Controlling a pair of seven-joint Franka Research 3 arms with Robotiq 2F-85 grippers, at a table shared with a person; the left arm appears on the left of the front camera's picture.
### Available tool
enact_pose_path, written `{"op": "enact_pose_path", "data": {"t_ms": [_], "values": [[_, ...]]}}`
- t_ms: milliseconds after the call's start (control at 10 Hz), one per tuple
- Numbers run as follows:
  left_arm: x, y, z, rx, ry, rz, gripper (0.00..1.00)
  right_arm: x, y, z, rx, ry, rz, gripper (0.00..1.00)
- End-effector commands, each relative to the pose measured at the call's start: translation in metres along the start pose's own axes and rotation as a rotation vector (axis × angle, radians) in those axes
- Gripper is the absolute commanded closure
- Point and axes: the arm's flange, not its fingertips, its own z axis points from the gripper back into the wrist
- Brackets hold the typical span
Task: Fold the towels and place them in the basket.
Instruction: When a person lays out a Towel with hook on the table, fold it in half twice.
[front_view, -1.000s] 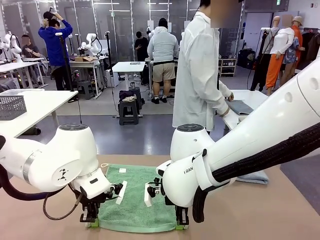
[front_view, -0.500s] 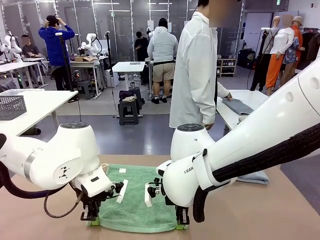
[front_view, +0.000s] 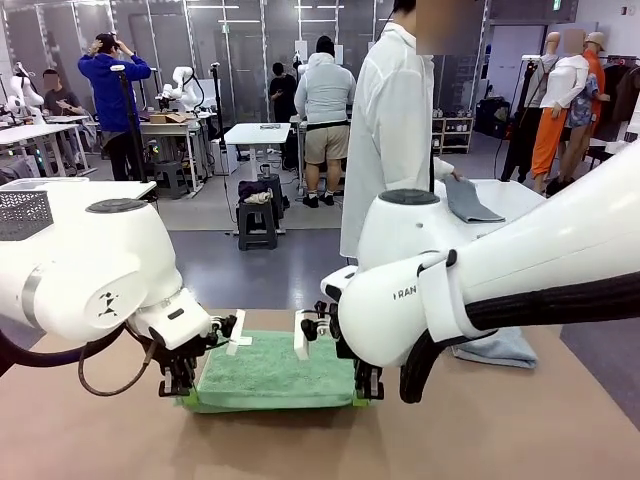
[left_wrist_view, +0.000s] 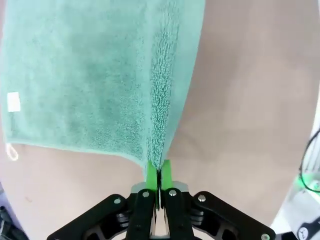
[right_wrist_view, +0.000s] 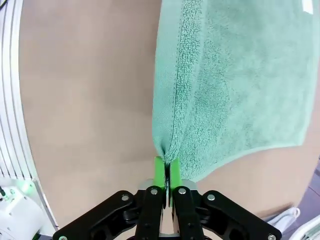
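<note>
Front view: arm (front_view: 540, 290) overlaps probably blue-grey towel (front_view: 500, 350).

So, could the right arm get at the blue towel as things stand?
Probably not yet. The right gripper is shut on a corner of the green towel, as is the left gripper. The blue towel lies uncovered on the table on that arm's side, so once it lets go the way looks free.
</note>
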Motion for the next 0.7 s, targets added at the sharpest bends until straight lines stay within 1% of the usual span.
{"op": "enact_pose_path", "data": {"t_ms": [0,100,200,500,600], "values": [[-0.0036,0.0007,-0.0009,-0.013,-0.021,-0.030,1.00,-0.0024,0.0021,0.0040,0.014,-0.014,0.026,1.00],[0.0000,0.0000,0.0000,0.000,0.000,0.000,1.00,-0.0017,0.0041,-0.0001,0.020,-0.005,0.033,1.00],[0.0000,0.0000,0.0000,0.000,0.000,0.000,1.00,0.0018,0.0011,0.0070,-0.010,-0.006,0.004,1.00],[0.0000,0.0000,0.0000,0.000,0.000,0.000,1.00,0.0018,0.0011,0.0070,-0.010,-0.006,0.004,1.00],[-0.0007,0.0005,0.0006,0.001,-0.002,-0.002,0.96,0.0017,0.0022,0.0066,-0.007,-0.006,0.007,0.96]]}}
